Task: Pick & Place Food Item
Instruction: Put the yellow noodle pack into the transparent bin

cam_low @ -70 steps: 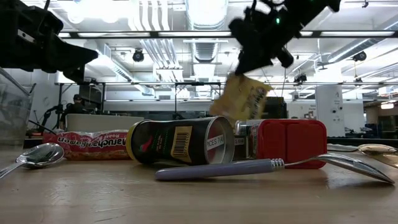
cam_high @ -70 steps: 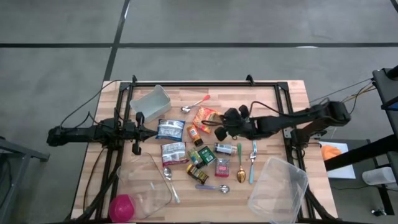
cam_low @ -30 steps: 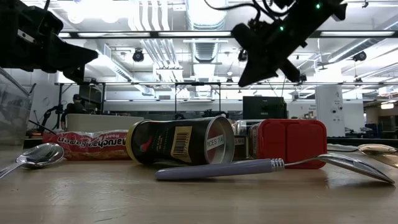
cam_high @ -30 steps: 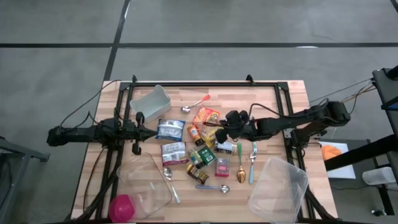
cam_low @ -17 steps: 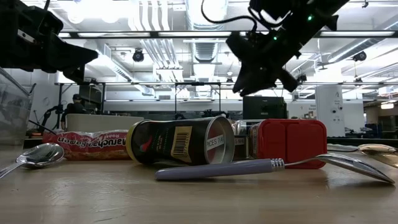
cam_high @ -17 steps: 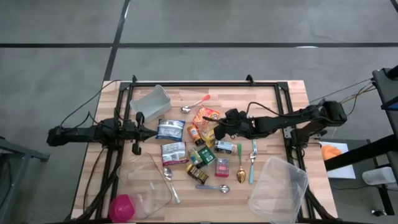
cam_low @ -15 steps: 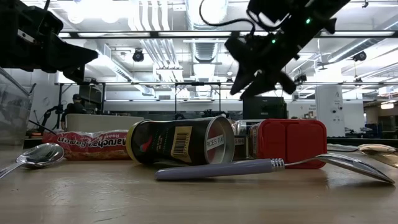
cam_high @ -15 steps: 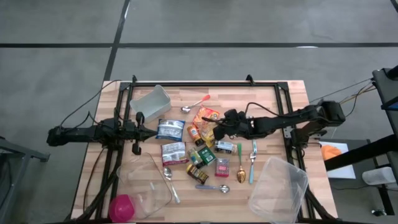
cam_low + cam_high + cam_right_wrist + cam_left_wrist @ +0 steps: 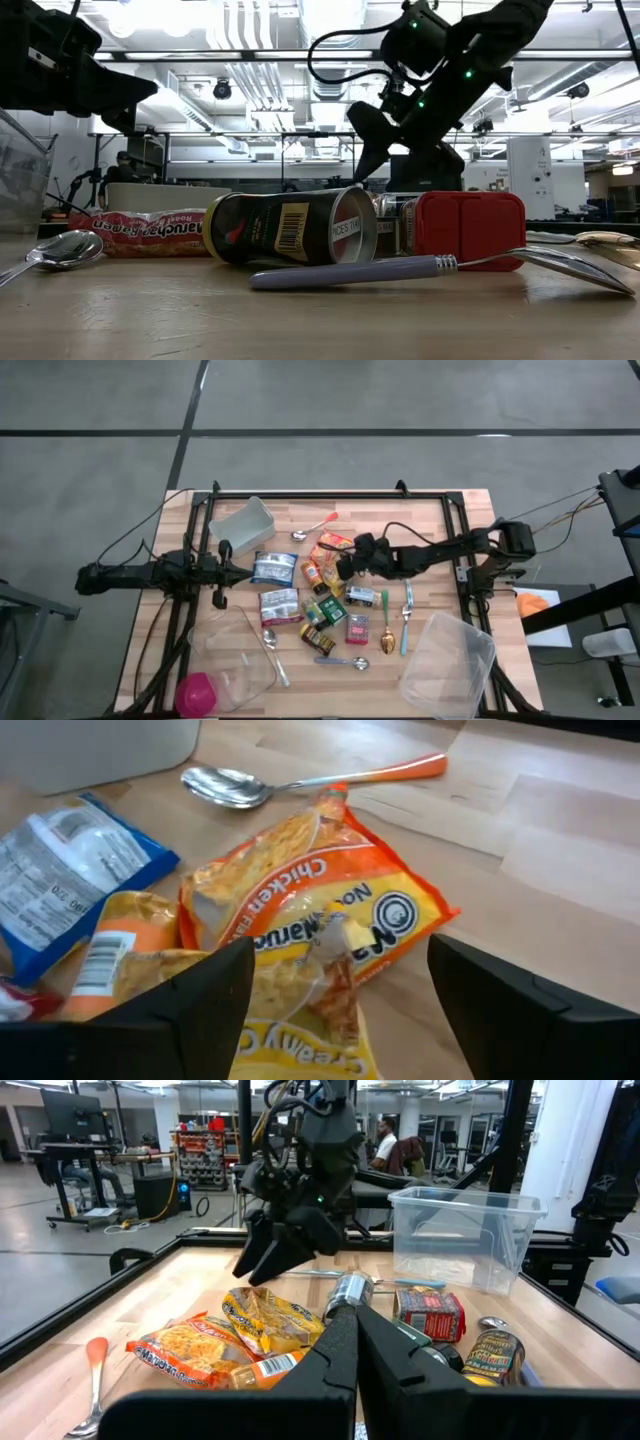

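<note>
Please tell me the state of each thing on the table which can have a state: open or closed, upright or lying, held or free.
Right gripper: open, holding nothing, above the noodle packets.
Left gripper: shut, empty, waiting at the table's left side.
Orange noodle packet: lying flat, free.
Yellow noodle packet: lying crumpled, free.
Dark can: lying on its side.
Orange-handled spoon: lying, bowl facing up.
Clear bin: no lid, upright.
</note>
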### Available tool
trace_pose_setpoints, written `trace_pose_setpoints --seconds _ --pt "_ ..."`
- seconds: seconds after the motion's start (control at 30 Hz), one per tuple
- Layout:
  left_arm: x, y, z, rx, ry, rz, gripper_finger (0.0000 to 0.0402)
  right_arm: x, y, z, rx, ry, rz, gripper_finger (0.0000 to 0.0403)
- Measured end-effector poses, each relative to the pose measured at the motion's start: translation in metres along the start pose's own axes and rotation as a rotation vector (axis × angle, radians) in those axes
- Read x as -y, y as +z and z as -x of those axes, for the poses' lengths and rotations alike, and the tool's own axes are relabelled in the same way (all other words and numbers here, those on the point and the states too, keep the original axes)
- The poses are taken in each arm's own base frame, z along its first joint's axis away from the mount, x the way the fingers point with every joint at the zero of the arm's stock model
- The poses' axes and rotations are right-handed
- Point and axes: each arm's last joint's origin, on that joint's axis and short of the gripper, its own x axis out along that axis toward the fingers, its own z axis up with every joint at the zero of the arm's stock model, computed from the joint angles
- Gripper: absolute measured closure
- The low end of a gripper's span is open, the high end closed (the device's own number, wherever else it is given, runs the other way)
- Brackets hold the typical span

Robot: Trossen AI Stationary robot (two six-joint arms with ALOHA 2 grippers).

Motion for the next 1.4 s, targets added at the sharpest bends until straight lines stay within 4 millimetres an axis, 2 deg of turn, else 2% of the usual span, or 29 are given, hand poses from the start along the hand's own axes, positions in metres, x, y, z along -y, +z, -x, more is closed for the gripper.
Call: trace_pose_setpoints --seconds 0.43,0.6,0.73,1.2,1.4 --pt "0.0 0.0 0.0 0.0 0.0 0.0 0.0402 0.006 -0.008 -0.033 -0.012 -0.006 0.014 0.0106" --pt "0.0 0.0 0.0 0.0 0.0 0.0 0.0402 0.006 -0.01 -0.037 -0.015 -0.003 0.008 0.0112" --pt "0.0 0.0 0.0 0.0 0.0 0.0 0.0402 0.006 -0.01 -0.037 -0.025 0.007 0.005 0.0155" --pt "0.0 0.0 0.0 0.0 0.0 0.0 0.0402 0.006 -0.012 -0.038 -0.058 0.027 0.035 0.0379" --pt "0.0 0.0 0.0 0.0 0.0 0.0 0.0402 0.005 -0.012 -0.038 -0.057 0.029 0.059 0.039"
